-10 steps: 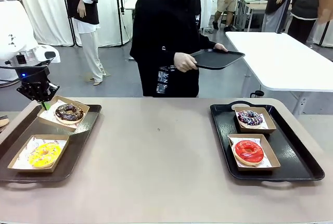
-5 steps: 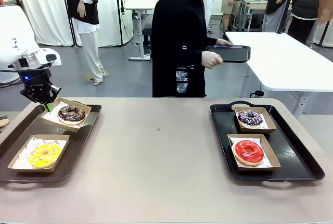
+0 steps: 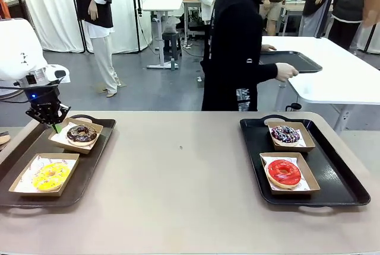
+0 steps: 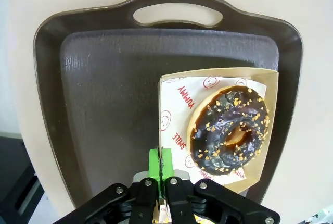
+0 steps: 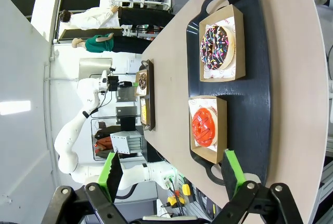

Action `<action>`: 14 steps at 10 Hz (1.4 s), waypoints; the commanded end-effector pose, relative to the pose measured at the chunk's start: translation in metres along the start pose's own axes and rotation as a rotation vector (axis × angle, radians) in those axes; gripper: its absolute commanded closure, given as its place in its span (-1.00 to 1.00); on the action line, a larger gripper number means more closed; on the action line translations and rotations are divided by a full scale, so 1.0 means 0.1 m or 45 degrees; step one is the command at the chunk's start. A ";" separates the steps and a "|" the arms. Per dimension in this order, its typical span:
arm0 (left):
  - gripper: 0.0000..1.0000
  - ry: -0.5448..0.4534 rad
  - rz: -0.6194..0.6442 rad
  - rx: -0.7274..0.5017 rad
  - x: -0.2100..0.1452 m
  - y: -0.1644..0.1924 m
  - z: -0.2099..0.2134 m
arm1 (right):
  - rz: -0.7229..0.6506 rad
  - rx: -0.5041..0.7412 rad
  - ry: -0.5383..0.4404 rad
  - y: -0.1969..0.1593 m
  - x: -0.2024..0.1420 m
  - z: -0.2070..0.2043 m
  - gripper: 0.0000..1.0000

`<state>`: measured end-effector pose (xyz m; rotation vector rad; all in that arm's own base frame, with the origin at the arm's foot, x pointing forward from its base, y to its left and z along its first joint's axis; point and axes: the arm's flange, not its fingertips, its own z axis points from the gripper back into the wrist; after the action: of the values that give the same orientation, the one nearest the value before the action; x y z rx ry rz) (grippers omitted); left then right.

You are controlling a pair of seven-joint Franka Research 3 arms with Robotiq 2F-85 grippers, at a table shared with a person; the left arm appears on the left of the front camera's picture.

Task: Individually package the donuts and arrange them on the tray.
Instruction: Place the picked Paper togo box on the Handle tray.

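From the front I see my left gripper (image 3: pixel 55 126) at the far corner of the left tray (image 3: pixel 89 172), its fingers pressed together on the edge of a carton (image 3: pixel 61 140) with the chocolate donut (image 3: pixel 81 134). The left wrist view makes this clear: the green pads (image 4: pixel 154 162) meet on the carton's paper edge, and the nuts on the icing show. On the paper liner (image 4: pixel 178 110) I read "YUMMY" and "SMILE" in red, with small smiley faces. The yellow donut (image 3: pixel 50 175) lies in its own carton nearer to me on the same tray.

My right gripper (image 5: pixel 171 174) hangs above the desk (image 3: pixel 178 190) with its fingers wide apart and holds nothing. Its view shows the right tray (image 5: pixel 255 94) from above, with the sprinkled donut (image 5: pixel 218 43) and the red donut (image 5: pixel 204 126), each in a carton. A person (image 3: pixel 237 47) at the far side holds another tray (image 3: pixel 294 60) over a white table.
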<state>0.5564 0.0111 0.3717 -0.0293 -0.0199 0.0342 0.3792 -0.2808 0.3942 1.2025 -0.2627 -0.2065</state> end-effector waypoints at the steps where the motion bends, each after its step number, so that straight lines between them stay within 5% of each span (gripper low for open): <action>1: 0.98 -0.001 0.002 0.000 0.09 0.03 -0.02 | -0.002 0.012 0.003 0.00 -0.01 0.01 -1.00; 4: -0.84 -0.034 -0.010 0.018 0.08 0.03 0.02 | -0.002 0.012 0.003 0.00 -0.01 0.01 -1.00; 5: -1.00 -0.033 -0.015 0.021 0.08 0.04 0.03 | -0.002 0.012 0.003 0.00 -0.01 0.01 -1.00; 7: -1.00 -0.034 -0.021 0.018 0.07 0.04 0.05 | -0.002 0.012 0.003 0.00 -0.01 0.01 -1.00; 8: -0.02 -0.030 -0.024 0.004 0.04 0.04 0.08 | -0.002 0.012 0.003 0.00 -0.01 0.01 -1.00; 9: -0.21 -0.025 -0.033 -0.026 -0.02 0.04 0.12 | -0.002 0.012 0.003 0.00 -0.01 0.01 -1.00; 14: -0.21 0.020 -0.101 -0.142 -0.85 0.24 0.58 | -0.002 0.012 0.003 0.00 -0.01 0.01 -1.00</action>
<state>0.4955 0.0235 0.4223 -0.1181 -0.0188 -0.0095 0.3792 -0.2807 0.3941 1.2030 -0.2622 -0.2064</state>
